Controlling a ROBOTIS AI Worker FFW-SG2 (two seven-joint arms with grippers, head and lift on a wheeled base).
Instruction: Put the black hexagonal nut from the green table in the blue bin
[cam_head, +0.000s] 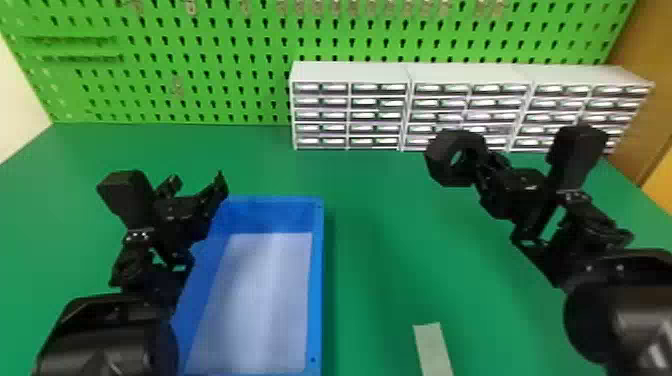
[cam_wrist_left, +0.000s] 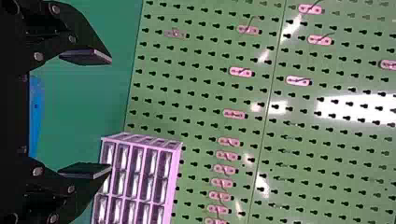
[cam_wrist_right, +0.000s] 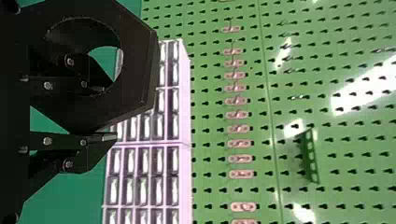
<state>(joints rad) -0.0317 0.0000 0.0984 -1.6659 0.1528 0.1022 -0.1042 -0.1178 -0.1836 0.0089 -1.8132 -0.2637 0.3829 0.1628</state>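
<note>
Pale strip (cam_head: 432, 350) flat on the green desk (cam_head: 390, 260), at the near edge of the head view, to the right of the blue bin (cam_head: 317, 250). Open at the top, lined with a smooth white sheet (cam_head: 265, 300), with long sides running away from the near edge. Beside the bin's far left part, the left end effector (cam_head: 196, 185), spread wide, with a broad gap between two flat fingers in the left wrist view. Well apart, over on the right, the right end effector (cam_head: 485, 162), raised above the desk and clamped on the black hexagonal nut (cam_head: 439, 166). In the right wrist view, one finger inside the big round hole and the other outside, pinching one wall of the ring. Nut in the air, then, outside the bin. Beyond, along the far part of the desk, three white drawer cabinets (cam_head: 350, 120) side by side, each with four columns of small drawers. Farthest back, an upright green pegboard (cam_head: 200, 50), dotted with dark keyhole slots and fitted with a row of hooks (cam_head: 353, 6) high up.
</note>
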